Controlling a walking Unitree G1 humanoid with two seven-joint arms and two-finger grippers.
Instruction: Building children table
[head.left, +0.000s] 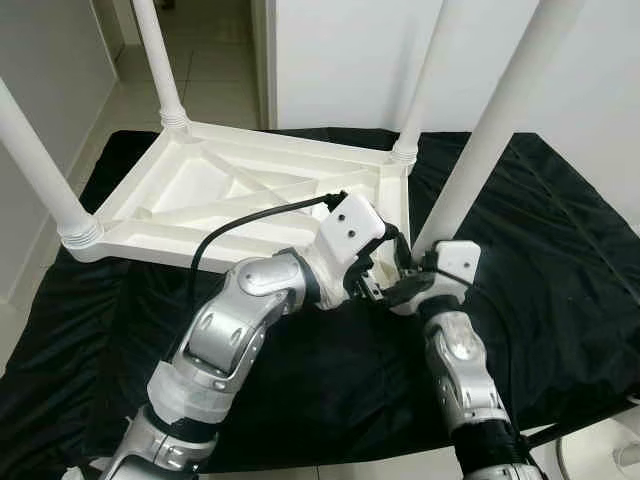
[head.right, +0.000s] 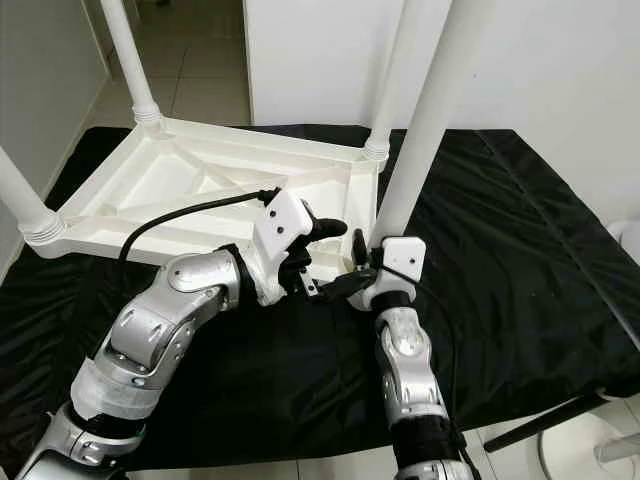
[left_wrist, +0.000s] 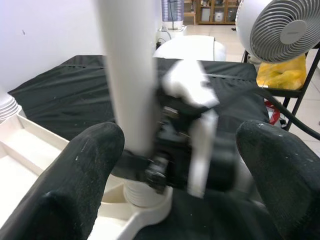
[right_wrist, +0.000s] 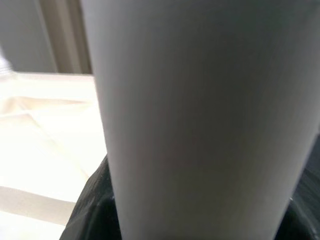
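White plastic table top (head.left: 230, 195) lies upside down on a black cloth (head.left: 560, 250), legs pointing up. In the head views, the right gripper (head.left: 405, 285) clasps the near leg (head.left: 490, 140) at its base. The left wrist view shows the left gripper (left_wrist: 180, 165) spread wide, facing that leg. The right wrist view shows the leg close up. Keeping it upright while twisting should seat it squarely.

I see the upturned table (head.left: 230, 190) lying on the cloth (head.left: 560, 270) — both grippers at its near right leg (head.left: 490, 130), left gripper (head.left: 375, 285) beside right gripper (head.left: 415, 283).
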